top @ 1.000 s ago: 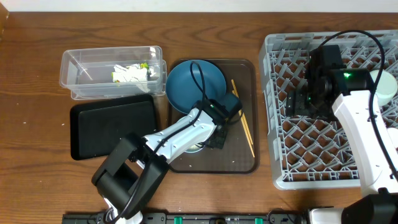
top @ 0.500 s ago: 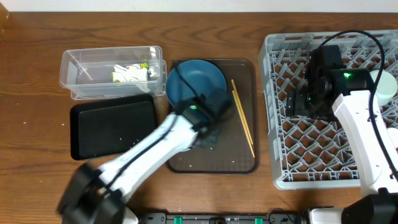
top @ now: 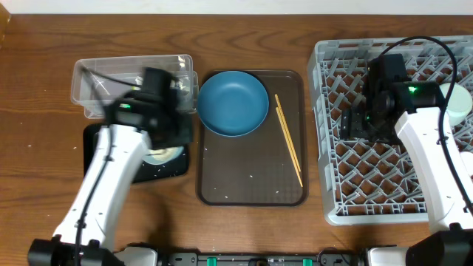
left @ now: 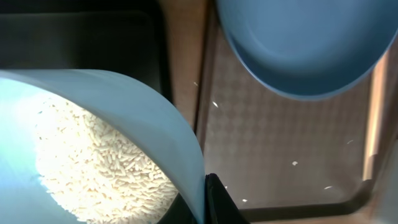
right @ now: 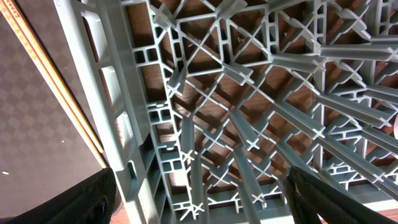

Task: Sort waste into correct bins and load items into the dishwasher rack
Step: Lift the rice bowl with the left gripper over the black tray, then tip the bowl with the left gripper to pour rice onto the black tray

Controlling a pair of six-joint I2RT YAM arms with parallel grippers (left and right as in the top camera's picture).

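Note:
My left gripper [left: 208, 199] is shut on the rim of the small pale-blue bowl [left: 124, 118], which holds white rice scraps [left: 93, 162]. In the overhead view the bowl [top: 163, 154] hangs over the right end of the black tray [top: 100, 159], below the clear tub [top: 96, 81]. The dark-blue dish [top: 233, 103] and wooden chopsticks [top: 288, 140] lie on the brown tray [top: 251, 185]. My right gripper [top: 362, 122] is open and empty over the left part of the grey rack [top: 347, 185]. It also shows in the right wrist view [right: 199, 199], above the rack's pegs [right: 249, 124].
A pale round item [top: 460, 103] sits at the rack's right edge. A few loose rice grains lie on the brown tray [left: 280, 149]. The tub's contents are mostly hidden by my left arm. The chopsticks [right: 56, 81] lie just left of the rack wall.
My left arm has swung left from the brown tray to over the black tray, carrying the bowl of rice. The right arm has not moved.

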